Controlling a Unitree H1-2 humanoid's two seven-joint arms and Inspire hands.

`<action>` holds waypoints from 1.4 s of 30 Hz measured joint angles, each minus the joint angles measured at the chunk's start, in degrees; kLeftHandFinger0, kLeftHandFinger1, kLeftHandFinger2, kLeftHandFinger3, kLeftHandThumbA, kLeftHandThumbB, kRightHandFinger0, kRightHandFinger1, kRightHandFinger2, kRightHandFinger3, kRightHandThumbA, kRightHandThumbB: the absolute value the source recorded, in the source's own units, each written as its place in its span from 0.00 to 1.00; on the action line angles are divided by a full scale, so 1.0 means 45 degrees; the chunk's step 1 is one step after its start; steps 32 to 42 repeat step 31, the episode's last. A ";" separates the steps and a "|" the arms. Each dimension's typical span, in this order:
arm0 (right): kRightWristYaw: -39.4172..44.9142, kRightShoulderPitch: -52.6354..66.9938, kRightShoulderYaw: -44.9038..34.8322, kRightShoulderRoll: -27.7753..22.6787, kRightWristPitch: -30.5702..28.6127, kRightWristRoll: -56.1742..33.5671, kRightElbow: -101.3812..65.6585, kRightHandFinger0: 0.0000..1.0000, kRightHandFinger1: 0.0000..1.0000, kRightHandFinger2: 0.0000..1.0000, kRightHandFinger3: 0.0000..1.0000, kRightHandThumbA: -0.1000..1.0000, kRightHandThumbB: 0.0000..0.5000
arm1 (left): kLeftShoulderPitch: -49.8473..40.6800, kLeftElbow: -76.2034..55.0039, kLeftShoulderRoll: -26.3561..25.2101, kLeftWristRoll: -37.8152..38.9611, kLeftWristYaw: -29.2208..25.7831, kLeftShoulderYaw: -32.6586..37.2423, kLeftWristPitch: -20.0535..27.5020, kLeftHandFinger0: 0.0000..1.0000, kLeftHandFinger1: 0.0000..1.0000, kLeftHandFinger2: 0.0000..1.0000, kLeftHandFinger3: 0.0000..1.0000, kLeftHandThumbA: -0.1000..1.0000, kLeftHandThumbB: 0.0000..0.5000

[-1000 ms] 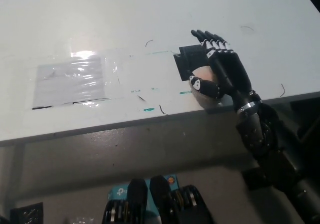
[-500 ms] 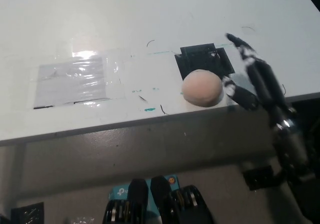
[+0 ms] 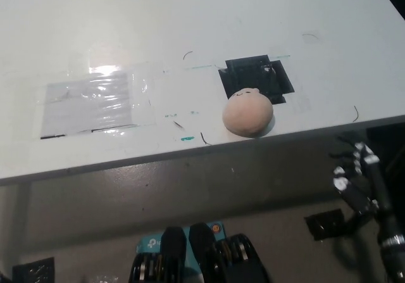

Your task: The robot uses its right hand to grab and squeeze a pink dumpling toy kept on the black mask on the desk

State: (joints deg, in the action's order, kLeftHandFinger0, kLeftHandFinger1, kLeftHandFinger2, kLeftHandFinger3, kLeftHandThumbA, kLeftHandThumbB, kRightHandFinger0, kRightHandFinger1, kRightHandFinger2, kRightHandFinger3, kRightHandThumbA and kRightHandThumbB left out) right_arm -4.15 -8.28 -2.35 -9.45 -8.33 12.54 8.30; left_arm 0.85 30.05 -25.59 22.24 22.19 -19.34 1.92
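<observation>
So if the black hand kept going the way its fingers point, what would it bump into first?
Probably the front edge of the white desk. The right hand hangs below it, fingers aimed up and left. The pink dumpling toy lies further along, though depth is unclear.

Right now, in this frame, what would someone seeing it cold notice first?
The pink dumpling toy stands out, sitting near the white desk's front edge, overlapping the lower left corner of the black mask. Next is the black right hand, below the desk edge at lower right, fingers apart and holding nothing. A glossy clear plastic sheet catches light at left.
</observation>
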 measured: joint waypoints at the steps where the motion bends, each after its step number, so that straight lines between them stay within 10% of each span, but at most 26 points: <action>1: 0.0028 0.0119 -0.0159 0.0073 0.0002 -0.0227 0.0042 0.35 0.54 0.77 0.85 0.21 0.26 | 0.0000 0.0000 0.0000 -0.0002 0.0000 0.0003 0.0000 0.00 0.00 0.07 0.13 0.99 1.00; 42: 0.0223 0.0131 -0.1497 0.1077 0.0662 -0.3193 0.0863 0.18 0.33 0.58 0.84 0.25 0.32 | 0.0074 0.0177 0.0000 -0.0028 -0.0002 0.0037 0.0038 0.00 0.00 0.06 0.13 0.98 1.00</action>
